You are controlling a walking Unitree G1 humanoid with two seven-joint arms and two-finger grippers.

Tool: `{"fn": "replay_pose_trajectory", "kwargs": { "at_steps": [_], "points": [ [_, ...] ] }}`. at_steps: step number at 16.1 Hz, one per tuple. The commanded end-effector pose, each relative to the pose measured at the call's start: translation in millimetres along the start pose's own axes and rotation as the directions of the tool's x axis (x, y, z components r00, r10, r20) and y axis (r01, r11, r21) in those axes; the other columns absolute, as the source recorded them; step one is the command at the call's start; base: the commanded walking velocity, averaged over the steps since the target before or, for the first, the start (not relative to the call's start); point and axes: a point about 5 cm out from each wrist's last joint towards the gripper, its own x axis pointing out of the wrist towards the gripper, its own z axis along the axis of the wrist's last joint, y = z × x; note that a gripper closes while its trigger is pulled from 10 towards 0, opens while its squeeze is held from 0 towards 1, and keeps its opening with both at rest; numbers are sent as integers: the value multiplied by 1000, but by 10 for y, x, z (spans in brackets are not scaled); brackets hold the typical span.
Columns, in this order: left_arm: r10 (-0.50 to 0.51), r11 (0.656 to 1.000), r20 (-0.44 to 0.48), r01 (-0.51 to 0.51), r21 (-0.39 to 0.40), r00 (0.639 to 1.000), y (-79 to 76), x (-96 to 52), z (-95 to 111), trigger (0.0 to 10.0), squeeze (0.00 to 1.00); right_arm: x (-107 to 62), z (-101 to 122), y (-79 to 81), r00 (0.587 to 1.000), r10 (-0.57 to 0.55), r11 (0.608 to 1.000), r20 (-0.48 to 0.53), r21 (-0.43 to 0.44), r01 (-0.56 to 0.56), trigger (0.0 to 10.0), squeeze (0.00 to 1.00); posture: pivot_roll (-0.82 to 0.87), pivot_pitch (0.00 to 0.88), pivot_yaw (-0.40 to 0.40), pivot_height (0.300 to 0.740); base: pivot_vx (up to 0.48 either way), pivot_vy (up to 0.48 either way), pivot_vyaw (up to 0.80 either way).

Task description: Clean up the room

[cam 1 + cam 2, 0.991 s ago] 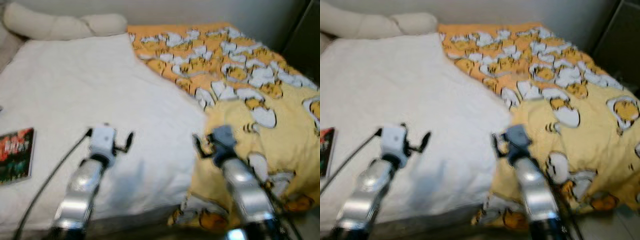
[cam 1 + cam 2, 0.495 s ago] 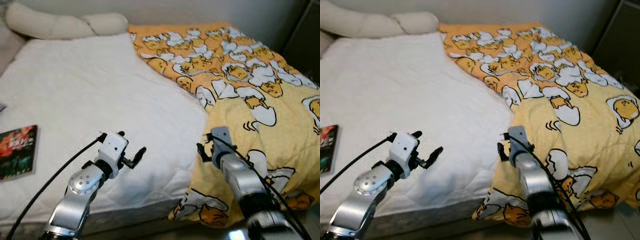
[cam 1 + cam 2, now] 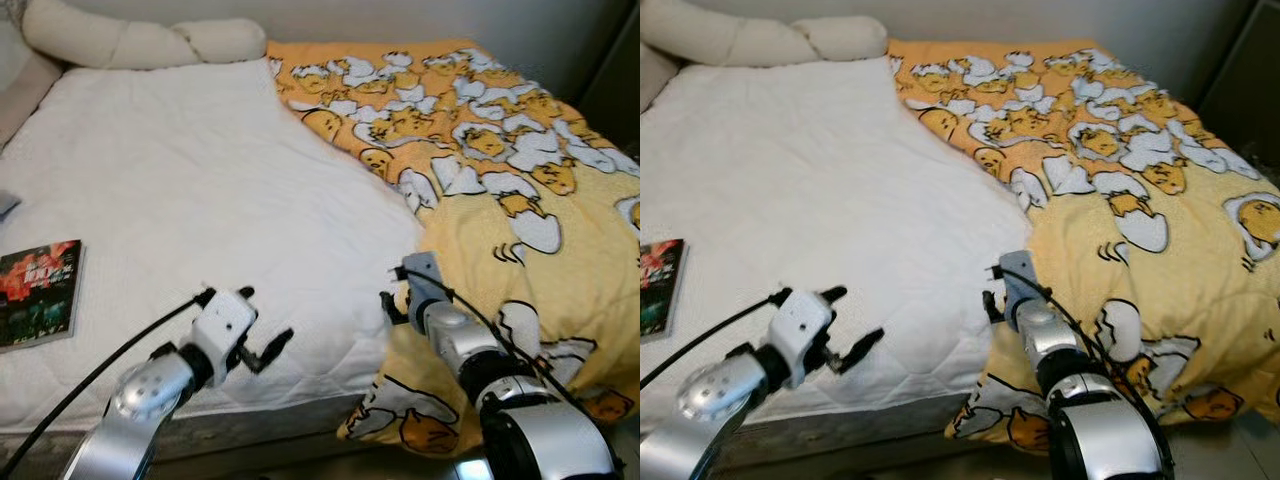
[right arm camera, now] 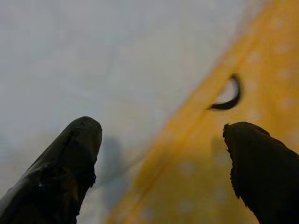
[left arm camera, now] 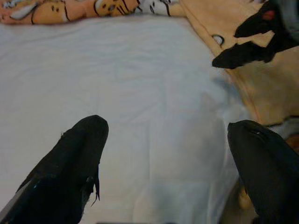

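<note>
A yellow blanket (image 3: 500,180) printed with egg cartoons covers the right side of the bed, and its edge is folded back off the white sheet (image 3: 190,180). My right gripper (image 3: 393,290) is open just over that blanket edge near the bed's front. In the right wrist view the yellow hem (image 4: 187,186) runs between the two spread fingers (image 4: 65,163). My left gripper (image 3: 262,325) is open and empty, low over the sheet by the front edge. A book (image 3: 38,292) with a dark red cover lies flat on the sheet at far left.
A long cream bolster pillow (image 3: 140,42) lies along the head of the bed. Dark furniture (image 3: 620,70) stands at the far right. The blanket hangs over the bed's front corner (image 3: 410,430). A grey object (image 3: 5,203) pokes in at the left edge.
The view has shifted and sharpened. Both arms have drawn back and down toward the bed's front edge. The right gripper now sits at the blanket's hem. Both stay open.
</note>
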Motion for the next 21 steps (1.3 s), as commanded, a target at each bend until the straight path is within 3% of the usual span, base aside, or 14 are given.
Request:
{"fn": "replay_pose_trajectory", "kwargs": {
  "at_steps": [1, 4, 6, 7, 9, 10, 12, 13, 21],
  "points": [
    [-25, 1000, -7, 25, 0, 1000, -69, -85, 39, 10000, 231, 11, -19, 38, 1000, 10, 999, -18, -32, -10, 10000, 0, 153, 25, -48, 740, 0, 0, 0],
    [-51, 999, -27, 51, 2, 998, -160, -207, 58, 10000, 231, 15, -87, 57, 999, -22, 998, -49, -52, 19, 10000, 0, 180, 69, -48, 740, 0, 0, 0],
    [-66, 998, -34, 66, 8, 997, -214, -295, 104, 10000, 231, 11, -153, 39, 996, -59, 998, -69, -33, 57, 9098, 0, 204, 113, -42, 740, 0, 0, 0],
    [-68, 998, -36, 69, 8, 997, -219, -301, 110, 10000, 231, 10, -167, 38, 996, -59, 998, -73, -27, 57, 9098, 0, 204, 113, -42, 740, 0, 0, 0],
    [-79, 997, -45, 79, 11, 996, -245, -379, 137, 10000, 235, 1, -237, -9, 992, -88, 996, -87, -42, 84, 3961, 0, 219, 138, -36, 740, 0, 0, 0],
    [-79, 997, -46, 80, 10, 996, -250, -396, 142, 10000, 235, -1, -245, -17, 992, -91, 995, -89, -35, 89, 3961, 0, 220, 140, -35, 740, 0, 0, 0],
    [-88, 996, -62, 88, 6, 994, -281, -466, 152, 10000, 235, -11, -315, -52, 990, -86, 995, -108, 31, 90, 706, 0, 224, 146, -32, 740, 0, 0, 0],
    [-91, 996, -66, 91, 5, 994, -295, -482, 155, 10000, 235, -14, -335, -64, 990, -86, 995, -113, 45, 91, 0, 0, 226, 146, -32, 740, 0, 0, 0],
    [-129, 992, -66, 129, 5, 989, -346, -443, 209, 10000, 235, -31, -398, -148, 988, -94, 992, -124, 77, 104, 0, 0, 217, 131, -41, 740, 0, 0, 0]
  ]
}}
